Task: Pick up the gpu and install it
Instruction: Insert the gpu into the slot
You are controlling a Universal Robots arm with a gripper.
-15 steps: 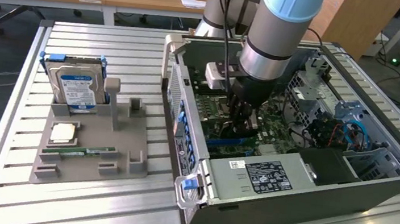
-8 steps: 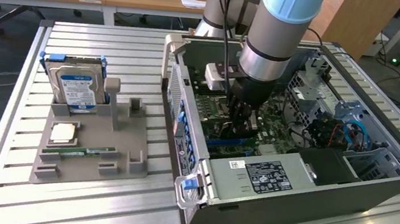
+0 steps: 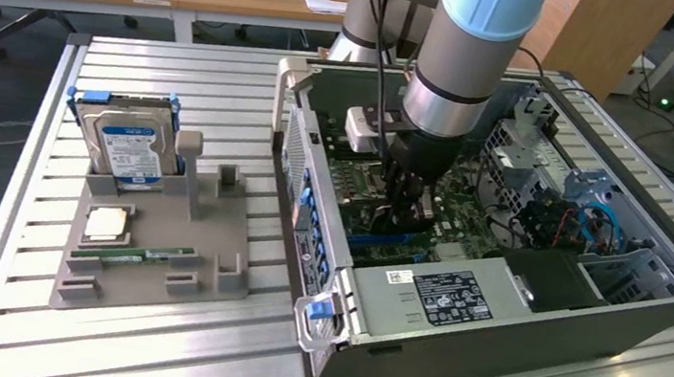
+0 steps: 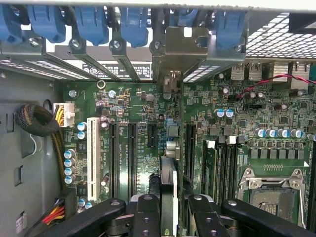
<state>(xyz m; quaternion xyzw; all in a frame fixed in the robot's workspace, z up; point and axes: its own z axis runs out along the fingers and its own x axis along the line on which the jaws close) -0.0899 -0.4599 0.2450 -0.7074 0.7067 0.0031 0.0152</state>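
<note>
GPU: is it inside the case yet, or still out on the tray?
In: the GPU is inside the case, gripped edge-on between the fingers over the motherboard. Fully seated: cannot tell.

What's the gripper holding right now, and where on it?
The thin, dark, flat gpu card, seen edge-on, pinched across its two faces near its upper edge by the black gripper.

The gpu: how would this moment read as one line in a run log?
stage: install | claw: shut on gpu | gpu: edge-on, inside computer case, over motherboard slots | seated: cannot tell
</note>
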